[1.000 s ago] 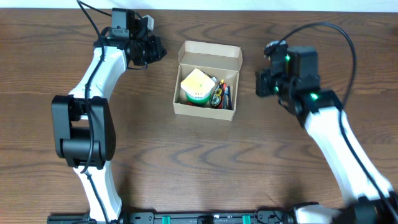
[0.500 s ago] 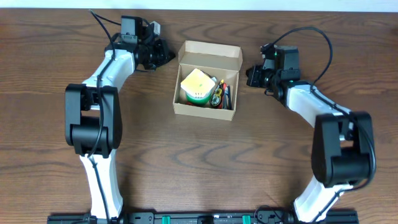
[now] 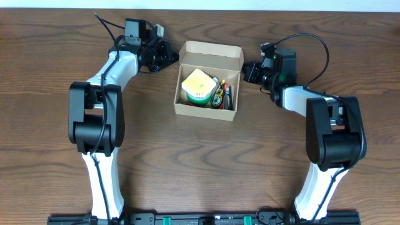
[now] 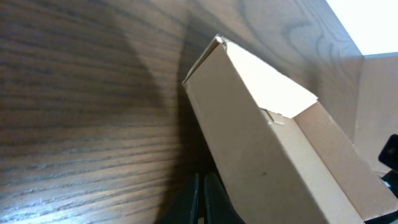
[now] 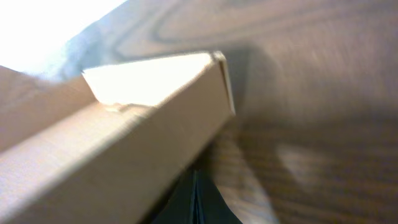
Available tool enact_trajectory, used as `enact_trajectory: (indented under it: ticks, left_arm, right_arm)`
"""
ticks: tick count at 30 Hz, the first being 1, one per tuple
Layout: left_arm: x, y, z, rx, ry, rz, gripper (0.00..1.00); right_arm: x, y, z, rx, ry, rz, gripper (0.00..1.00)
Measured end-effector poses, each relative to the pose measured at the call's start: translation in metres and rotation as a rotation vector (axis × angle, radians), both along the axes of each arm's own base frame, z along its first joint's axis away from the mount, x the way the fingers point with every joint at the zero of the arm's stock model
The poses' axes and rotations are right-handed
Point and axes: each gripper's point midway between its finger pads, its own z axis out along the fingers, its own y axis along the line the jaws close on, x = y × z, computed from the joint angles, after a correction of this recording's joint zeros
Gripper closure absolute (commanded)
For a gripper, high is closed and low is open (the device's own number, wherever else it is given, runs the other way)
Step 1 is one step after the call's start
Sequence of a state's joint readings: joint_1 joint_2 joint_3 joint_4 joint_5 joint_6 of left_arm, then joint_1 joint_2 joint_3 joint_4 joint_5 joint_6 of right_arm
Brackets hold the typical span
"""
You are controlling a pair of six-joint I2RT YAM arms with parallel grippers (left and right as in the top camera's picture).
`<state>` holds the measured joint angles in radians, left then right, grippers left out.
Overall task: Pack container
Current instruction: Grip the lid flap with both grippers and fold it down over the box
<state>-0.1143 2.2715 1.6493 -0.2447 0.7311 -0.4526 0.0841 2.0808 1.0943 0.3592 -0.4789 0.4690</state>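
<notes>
Box (image 3: 206, 110): mid-desk (image 3: 187, 169), filled, lid (image 3: 211, 55) standing open at its far edge; left pincer (image 3: 169, 55) just beside the lid's left end, right pincer (image 3: 249, 71) just beside its right end, each seemingly pressed together, pinching nothing; risk: uneven pushes from the two sides could skew or slide the box; yellow-topped tub (image 3: 197, 85) inside may stop the lid closing flat.

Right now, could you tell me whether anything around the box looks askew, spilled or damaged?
Nothing is spilled or damaged. The container sits slightly turned against the grain of the table, lid flap open at the far side, with the contents all inside.
</notes>
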Motion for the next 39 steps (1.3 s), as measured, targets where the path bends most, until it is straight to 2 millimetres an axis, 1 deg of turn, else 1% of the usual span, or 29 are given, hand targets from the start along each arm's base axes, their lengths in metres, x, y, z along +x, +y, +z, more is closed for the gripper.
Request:
enact_trajectory:
  ticks: [7, 15, 18, 20, 24, 27, 31, 39]
  left_arm:
    - [0.006, -0.002, 0.006, -0.010, -0.040, -0.004, 0.94]
    - [0.014, -0.005, 0.015, -0.031, -0.096, -0.015, 0.94]
    - [0.015, -0.005, 0.017, -0.035, -0.107, -0.017, 0.94]
    - [0.015, -0.006, 0.016, -0.035, -0.105, -0.018, 0.94]
    - [0.008, -0.004, 0.010, -0.026, -0.060, -0.014, 0.94]
    - [0.004, 0.000, 0.002, 0.000, -0.020, 0.002, 0.95]
    - [0.005, 0.003, 0.000, 0.018, -0.019, 0.014, 0.94]
    - [0.006, 0.004, -0.003, 0.016, -0.003, 0.035, 0.94]
  right_arm:
    - [0.007, 0.005, 0.013, 0.047, -0.057, 0.011, 0.99]
    - [0.006, 0.007, 0.016, 0.074, -0.061, 0.032, 0.99]
    - [0.004, 0.007, 0.012, 0.078, -0.039, 0.032, 0.99]
    - [0.001, 0.005, 0.006, 0.082, 0.000, 0.021, 0.99]
    - [-0.005, -0.004, -0.008, 0.085, 0.076, -0.015, 0.99]
    - [-0.003, -0.009, -0.009, 0.085, 0.077, -0.032, 0.99]
    - [0.000, -0.010, -0.011, 0.095, 0.072, -0.050, 0.99]
    - [0.006, -0.007, -0.026, 0.158, 0.084, -0.074, 0.99]
